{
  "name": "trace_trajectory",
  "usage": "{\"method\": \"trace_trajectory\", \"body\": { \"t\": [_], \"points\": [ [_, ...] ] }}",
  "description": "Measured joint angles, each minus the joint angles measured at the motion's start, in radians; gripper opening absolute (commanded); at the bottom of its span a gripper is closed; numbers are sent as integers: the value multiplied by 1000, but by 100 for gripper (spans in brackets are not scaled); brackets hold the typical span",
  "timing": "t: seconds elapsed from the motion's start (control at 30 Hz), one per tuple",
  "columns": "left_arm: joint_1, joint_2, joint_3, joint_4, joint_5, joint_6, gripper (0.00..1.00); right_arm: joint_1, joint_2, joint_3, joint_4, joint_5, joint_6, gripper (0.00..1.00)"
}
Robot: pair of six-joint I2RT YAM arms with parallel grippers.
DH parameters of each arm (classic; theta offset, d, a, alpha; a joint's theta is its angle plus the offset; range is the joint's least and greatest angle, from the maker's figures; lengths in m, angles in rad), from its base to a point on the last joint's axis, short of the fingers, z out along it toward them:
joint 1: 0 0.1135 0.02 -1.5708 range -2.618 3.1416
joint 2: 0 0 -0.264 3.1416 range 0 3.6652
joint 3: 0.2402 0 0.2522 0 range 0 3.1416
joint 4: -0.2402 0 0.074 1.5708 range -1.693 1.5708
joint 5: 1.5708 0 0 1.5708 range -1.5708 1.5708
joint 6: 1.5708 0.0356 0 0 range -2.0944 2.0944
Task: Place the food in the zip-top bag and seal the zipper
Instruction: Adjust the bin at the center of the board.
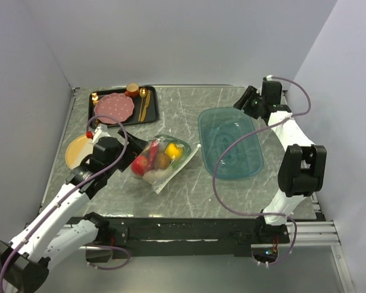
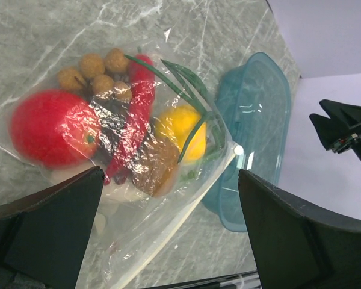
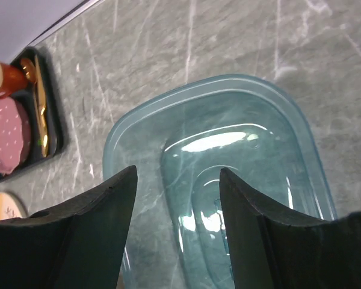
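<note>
The clear zip-top bag (image 1: 161, 160) lies on the table left of centre with the food inside. Through the plastic I see a red apple (image 2: 54, 127), a yellow-orange fruit (image 2: 180, 132), a brown nut cluster (image 2: 99, 72), a red chili (image 2: 135, 120) and green leaves (image 2: 186, 78). The whitish zipper (image 2: 171, 231) runs along the bag's near right edge; whether it is pressed closed I cannot tell. My left gripper (image 2: 170, 180) hovers wide open over the bag's left side, holding nothing. My right gripper (image 3: 177, 174) is open and empty above the far end of the teal tray.
The teal translucent tray (image 1: 232, 143) lies right of the bag. A black tray (image 1: 154, 113) at the back left holds a pink dotted plate (image 1: 114, 107), a brown cup (image 1: 132, 90) and a gold spoon (image 1: 144, 104). A yellow plate (image 1: 76, 151) sits at the left edge.
</note>
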Motion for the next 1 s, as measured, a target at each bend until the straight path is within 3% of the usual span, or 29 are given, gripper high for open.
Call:
{"method": "trace_trajectory", "body": {
  "t": [0.23,0.43,0.57,0.8,0.83,0.9,1.0],
  "points": [
    [2,32,58,-32,-12,44,99,19,72,-121,13,6,10,68],
    [2,33,64,-32,-9,51,99,23,180,-92,-31,41,21,68],
    [2,35,64,-31,2,51,99,6,267,60,-92,82,0,69],
    [2,48,60,-31,9,51,99,-31,498,476,-172,163,-66,71],
    [2,50,58,-29,9,50,99,-33,531,522,-184,165,-74,72],
    [2,54,53,-29,11,50,99,-39,610,638,-229,166,-85,85],
    [2,72,52,-31,23,51,99,-42,695,761,-275,160,-104,87]
  ]
}}
